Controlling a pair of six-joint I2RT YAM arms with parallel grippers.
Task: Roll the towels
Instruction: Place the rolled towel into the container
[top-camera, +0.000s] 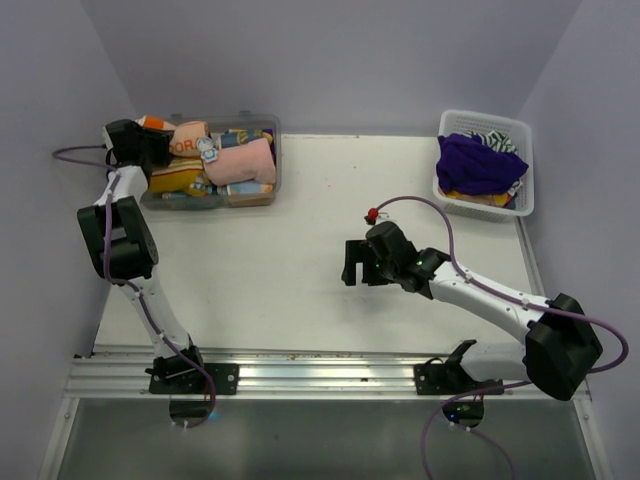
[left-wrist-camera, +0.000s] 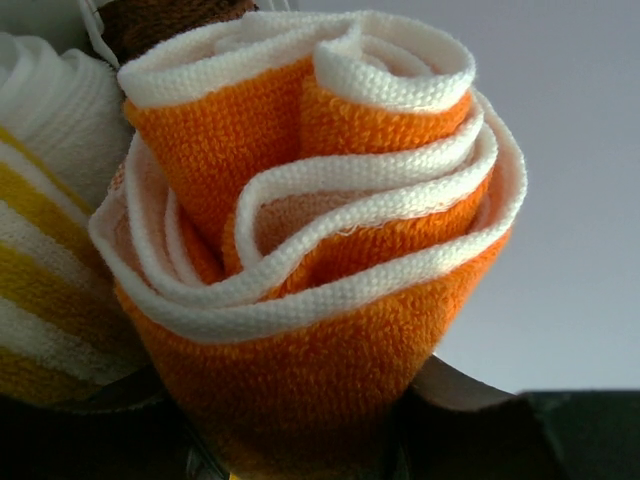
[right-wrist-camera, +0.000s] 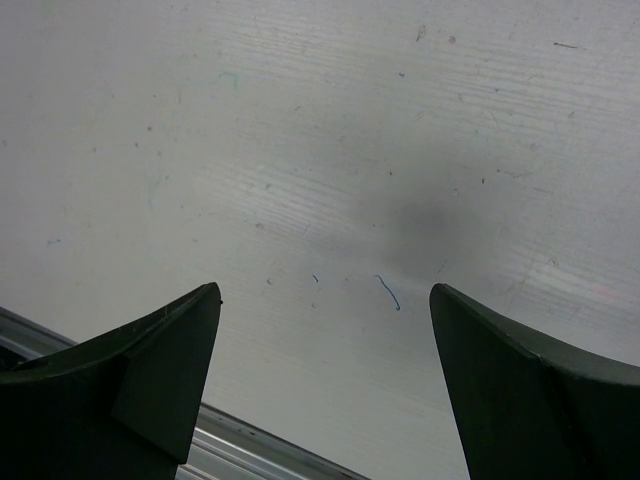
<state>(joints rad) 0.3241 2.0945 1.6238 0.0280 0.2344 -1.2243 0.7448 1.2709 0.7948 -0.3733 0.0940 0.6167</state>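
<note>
A rolled orange-and-cream towel (left-wrist-camera: 300, 250) fills the left wrist view end-on, its spiral of white edges facing the camera. My left gripper (left-wrist-camera: 300, 445) is shut on this roll, with dark fingers on both sides of its base. From above, the left gripper (top-camera: 148, 150) is at the left end of a clear bin (top-camera: 274, 140), holding the orange-and-cream towel (top-camera: 186, 138) over it. A pink roll (top-camera: 246, 162) and a striped yellow roll (top-camera: 176, 182) lie in the bin. My right gripper (top-camera: 353, 263) hovers open over bare table, and in its wrist view the right gripper (right-wrist-camera: 325, 292) has nothing between its fingers.
A white basket (top-camera: 486, 119) at the back right holds a loose purple towel (top-camera: 478, 162) and other crumpled cloth. The striped yellow towel (left-wrist-camera: 45, 250) presses against the held roll's left side. A metal rail (top-camera: 320, 375) runs along the near table edge.
</note>
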